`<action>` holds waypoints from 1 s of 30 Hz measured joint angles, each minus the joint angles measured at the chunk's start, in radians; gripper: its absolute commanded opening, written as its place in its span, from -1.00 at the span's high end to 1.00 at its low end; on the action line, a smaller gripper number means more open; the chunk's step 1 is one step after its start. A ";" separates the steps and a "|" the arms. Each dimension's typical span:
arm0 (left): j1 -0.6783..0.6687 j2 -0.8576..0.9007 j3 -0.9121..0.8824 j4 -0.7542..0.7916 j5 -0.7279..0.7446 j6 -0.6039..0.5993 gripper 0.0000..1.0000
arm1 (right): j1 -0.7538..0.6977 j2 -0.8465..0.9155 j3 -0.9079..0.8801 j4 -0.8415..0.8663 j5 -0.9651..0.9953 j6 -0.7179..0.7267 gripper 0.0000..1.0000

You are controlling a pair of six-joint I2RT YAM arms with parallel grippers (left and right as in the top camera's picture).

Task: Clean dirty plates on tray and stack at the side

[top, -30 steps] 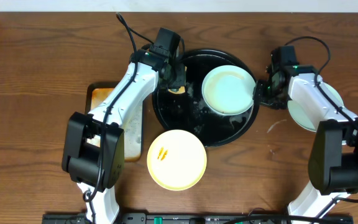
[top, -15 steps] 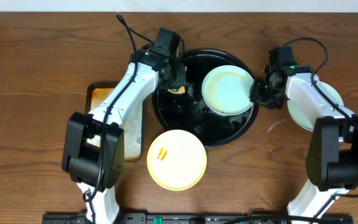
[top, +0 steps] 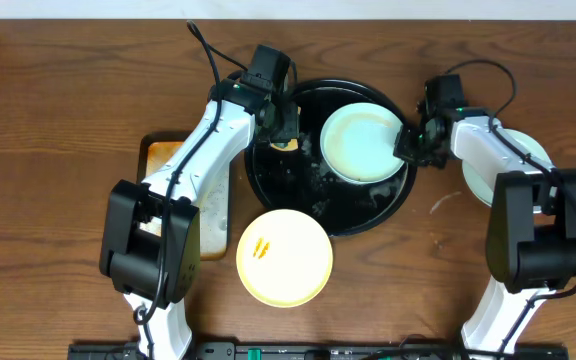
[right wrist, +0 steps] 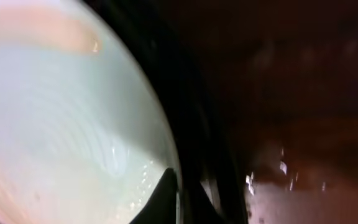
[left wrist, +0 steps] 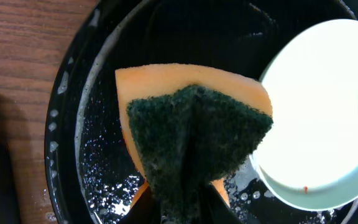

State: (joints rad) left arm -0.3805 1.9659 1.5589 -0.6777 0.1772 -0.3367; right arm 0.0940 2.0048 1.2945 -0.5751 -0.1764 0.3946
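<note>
A pale blue-green plate (top: 361, 145) lies in the right half of the round black tray (top: 298, 185). My right gripper (top: 409, 148) is shut on that plate's right rim. In the right wrist view one dark finger (right wrist: 165, 194) lies over the plate (right wrist: 55, 124) edge. My left gripper (top: 286, 138) hangs over the tray's left part, shut on an orange sponge (left wrist: 191, 124) with a dark green scrub face. The plate (left wrist: 328, 106) sits just right of the sponge. A pale yellow plate (top: 284, 256) with orange smears rests on the table in front of the tray. Another pale plate (top: 528, 155) lies at the right, partly under my right arm.
A rectangular rust-stained metal tray (top: 163, 155) sits left of the black tray, mostly under my left arm. The black tray's floor (left wrist: 104, 162) is wet with droplets and suds. Bare wooden table (top: 68, 100) spreads to the far left and back.
My right gripper has slid left to the blue-green plate and closed on its rim. The plate has shifted slightly left. The left arm and sponge have not moved.
</note>
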 measured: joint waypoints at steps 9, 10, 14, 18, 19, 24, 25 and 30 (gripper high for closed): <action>0.000 0.000 0.000 0.000 0.000 0.000 0.67 | 0.000 -0.052 0.004 0.018 0.041 -0.201 0.98; 0.000 0.000 0.000 0.000 0.000 0.000 0.67 | 0.000 -0.073 0.005 0.019 0.053 -0.222 0.98; 0.000 0.000 0.000 0.000 0.000 0.000 0.67 | 0.005 -0.164 0.010 0.020 0.115 -0.294 0.98; 0.000 0.000 0.000 0.000 0.000 0.000 0.67 | 0.031 -0.210 0.016 0.026 0.181 -0.369 0.98; 0.000 0.000 0.000 0.000 0.000 0.000 0.67 | 0.036 -0.213 0.016 0.027 0.195 -0.384 0.98; 0.000 0.000 0.000 0.000 0.000 0.000 0.67 | 0.106 -0.231 0.016 0.053 0.335 -0.493 0.98; 0.000 0.000 0.000 0.000 0.000 0.000 0.67 | 0.122 -0.239 0.016 0.064 0.370 -0.513 0.98; 0.000 0.000 0.000 0.000 0.000 0.000 0.67 | 0.225 -0.299 0.016 0.111 0.575 -0.616 0.98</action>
State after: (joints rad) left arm -0.3805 1.9659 1.5589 -0.6777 0.1772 -0.3363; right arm 0.3195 1.7054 1.3109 -0.4637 0.3981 -0.2211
